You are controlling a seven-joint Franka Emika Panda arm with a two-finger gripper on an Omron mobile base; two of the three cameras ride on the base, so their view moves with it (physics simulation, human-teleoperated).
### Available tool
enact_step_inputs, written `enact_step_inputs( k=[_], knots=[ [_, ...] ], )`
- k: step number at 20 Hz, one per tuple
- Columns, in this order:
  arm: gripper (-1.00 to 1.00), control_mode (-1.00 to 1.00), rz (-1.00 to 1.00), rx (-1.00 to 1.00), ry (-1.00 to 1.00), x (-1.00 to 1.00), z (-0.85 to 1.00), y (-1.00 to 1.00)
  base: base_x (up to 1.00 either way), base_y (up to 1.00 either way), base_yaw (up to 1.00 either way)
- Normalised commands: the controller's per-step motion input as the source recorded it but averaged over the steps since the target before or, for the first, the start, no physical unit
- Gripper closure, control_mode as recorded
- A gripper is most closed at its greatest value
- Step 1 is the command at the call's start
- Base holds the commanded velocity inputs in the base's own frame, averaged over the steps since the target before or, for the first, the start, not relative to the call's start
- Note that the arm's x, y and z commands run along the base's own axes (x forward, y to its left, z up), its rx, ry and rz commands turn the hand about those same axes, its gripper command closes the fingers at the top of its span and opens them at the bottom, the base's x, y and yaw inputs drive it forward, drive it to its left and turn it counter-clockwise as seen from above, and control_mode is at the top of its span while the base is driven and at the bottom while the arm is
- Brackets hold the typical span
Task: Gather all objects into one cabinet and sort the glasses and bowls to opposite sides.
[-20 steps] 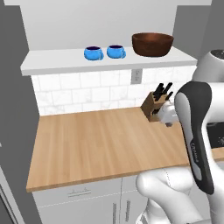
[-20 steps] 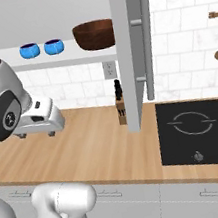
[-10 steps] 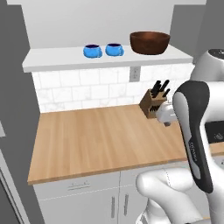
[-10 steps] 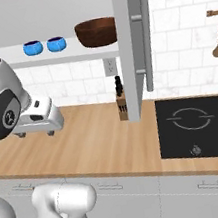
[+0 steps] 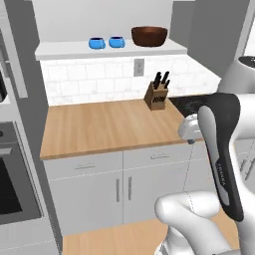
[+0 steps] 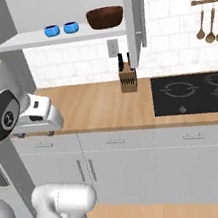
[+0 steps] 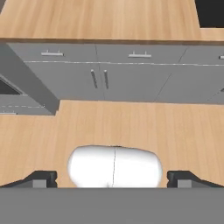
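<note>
Two bright blue cups (image 5: 97,43) (image 5: 116,42) stand side by side on the white shelf floor of the open wall cabinet (image 5: 64,50). The large dark brown bowl (image 5: 149,36) sits to their right on the same shelf. From the right, the cups (image 6: 52,30) (image 6: 71,27) and the bowl (image 6: 105,17) show beside the open grey door (image 6: 134,25) with its silver handle (image 6: 139,4). The cream-beige tumbler is out of view. My gripper (image 7: 113,178) is open and holds nothing, pointing down at the floor. It hangs well above counter height.
A knife block (image 5: 158,92) stands at the back of the wooden counter (image 5: 109,124). A black cooktop (image 6: 194,93) lies to the right, with spoons (image 6: 208,25) hanging above it. Grey base cabinets (image 7: 100,78) front a wooden floor (image 7: 131,127). An oven (image 5: 10,184) is at the left.
The whole picture has shifted: the base has backed away from the counter, so base cabinets and floor now show. Cups and bowl stay on the shelf. The arm keeps its pose.
</note>
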Motion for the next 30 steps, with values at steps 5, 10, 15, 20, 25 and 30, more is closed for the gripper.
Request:
enact_step_inputs(
  k=[5, 10, 15, 20, 25, 30],
  knots=[
    [-1.0, 1.0, 0.0, 0.0, 0.0, 0.0, 0.0, 0.0, -0.48, 0.0, -0.31],
    [-1.0, 1.0, 0.0, 0.0, 0.0, 0.0, 0.0, 0.0, -0.37, -0.17, -0.73],
    [-1.0, 1.0, 0.0, 0.0, 0.0, 0.0, 0.0, 0.0, -0.31, -0.14, -0.83],
    [-1.0, 1.0, 0.0, 0.0, 0.0, 0.0, 0.0, 0.0, -0.21, -0.09, -0.83],
    [-1.0, 1.0, 0.0, 0.0, 0.0, 0.0, 0.0, 0.0, -0.05, -0.02, -0.74],
    [-1.0, 1.0, 0.0, 0.0, 0.0, 0.0, 0.0, 0.0, 0.21, -0.13, -0.44]
  ],
)
